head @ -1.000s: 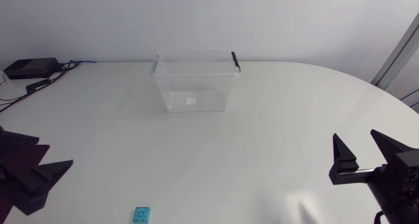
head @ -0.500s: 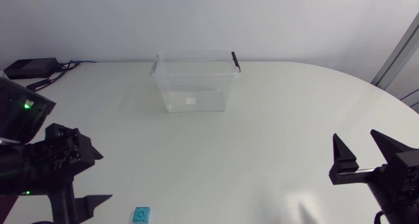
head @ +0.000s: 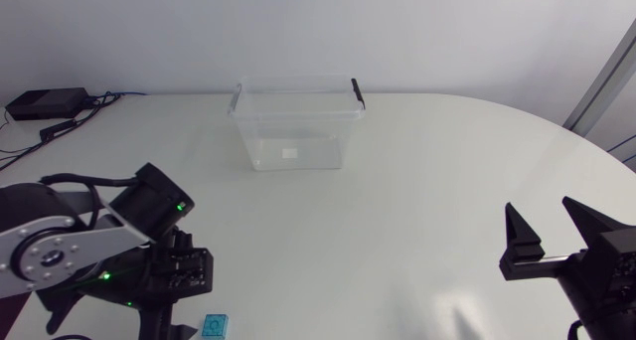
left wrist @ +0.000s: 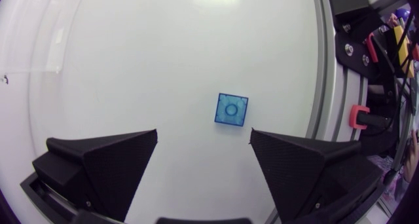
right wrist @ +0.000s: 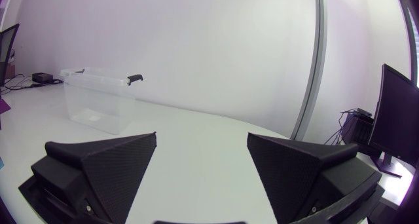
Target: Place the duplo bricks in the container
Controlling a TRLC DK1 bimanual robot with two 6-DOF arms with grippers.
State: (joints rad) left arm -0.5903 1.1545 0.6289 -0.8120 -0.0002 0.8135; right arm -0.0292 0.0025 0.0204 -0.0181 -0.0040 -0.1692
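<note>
**A:** From overhead, where's the blue duplo brick [head: 214,326]?

**B:** At the table's [head: 427,181] near edge, on the left side, well apart from the clear container [head: 296,131] by the far edge. The left arm [head: 89,246] hangs close by it. The right gripper [head: 542,209] sits well off at the right edge.

**A:** And from the left wrist?

**B:** The brick lies just ahead of the gap in the left gripper [left wrist: 203,135]. It's square, so there's no long axis to line up. The fingers are spread wide, touching nothing.

**A:** The right wrist?

**B:** Equally wide, nothing held. Only the container shows, far ahead. I'd say the left arm takes this one.
</note>
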